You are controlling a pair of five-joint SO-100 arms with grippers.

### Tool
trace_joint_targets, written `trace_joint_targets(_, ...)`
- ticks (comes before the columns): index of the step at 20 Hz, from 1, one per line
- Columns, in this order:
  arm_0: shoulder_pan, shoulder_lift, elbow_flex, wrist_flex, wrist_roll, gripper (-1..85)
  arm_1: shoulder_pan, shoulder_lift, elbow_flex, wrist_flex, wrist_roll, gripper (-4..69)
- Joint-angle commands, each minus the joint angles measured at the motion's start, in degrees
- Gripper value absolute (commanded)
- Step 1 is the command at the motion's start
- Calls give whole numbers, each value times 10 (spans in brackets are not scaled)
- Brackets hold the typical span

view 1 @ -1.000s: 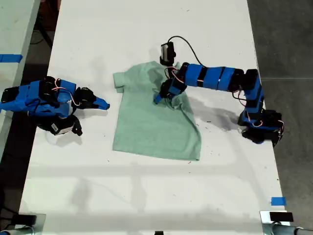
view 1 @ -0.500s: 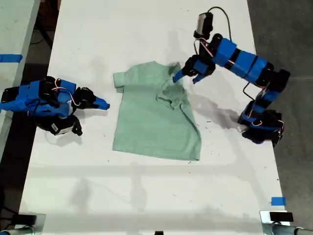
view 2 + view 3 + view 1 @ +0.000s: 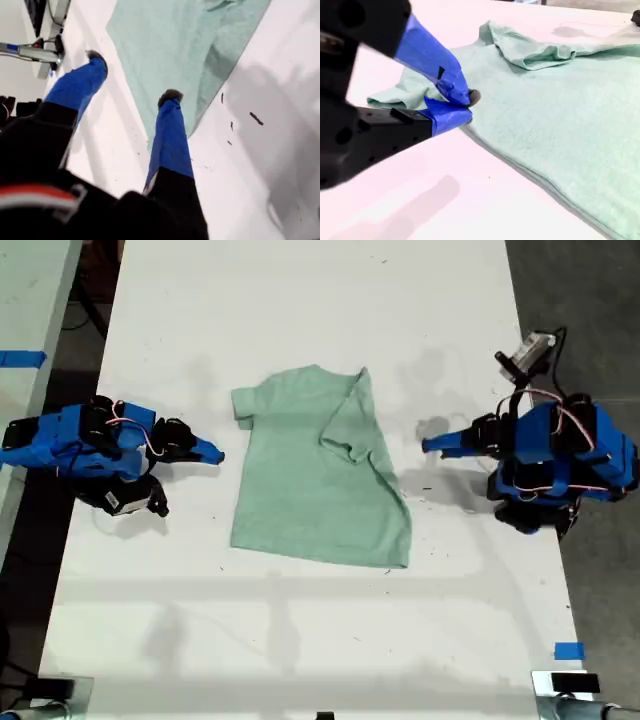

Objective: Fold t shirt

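Note:
The pale mint-green t shirt (image 3: 310, 490) lies flat in the middle of the white table (image 3: 300, 300). Its sleeve (image 3: 350, 425) on the exterior view's right is folded inward over the body. My first gripper (image 3: 435, 446) hovers open and empty over bare table, off the shirt's edge on the exterior view's right. The first wrist view shows its spread fingertips (image 3: 134, 76) pointing at the t shirt (image 3: 175, 45). My second gripper (image 3: 212, 453) rests shut on nothing, just short of the other sleeve. In the second wrist view this gripper (image 3: 469, 105) sits at the edge of the t shirt (image 3: 560, 115).
Small black marks (image 3: 425, 485) dot the table near the first arm's base (image 3: 535, 510). A blue tape piece (image 3: 568, 650) lies by the table's corner at the exterior view's lower right. Another table with blue tape (image 3: 20, 358) stands at the exterior view's left.
My first gripper let go of the folded sleeve, rose and drew back to the exterior view's right. The sleeve stays folded over the shirt. The second arm has not moved.

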Motion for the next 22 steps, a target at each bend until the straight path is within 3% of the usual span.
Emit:
trace_joint_targets(1,2,3,9,2,-7,-1,-47,70,128,-43,18,169)
trace_joint_targets(5,2,3,9,3,-8,-1,-56,71,215,0,44,135)
trace_joint_targets(9,2,3,10,2,-5,-1,-106,66,316,-86,-26,137)
trace_joint_targets(13,-5,3,10,2,-4,-1,-130,70,316,-87,-130,99)
trace_joint_targets(22,0,3,10,2,-10,-1,-117,70,316,-87,-121,90)
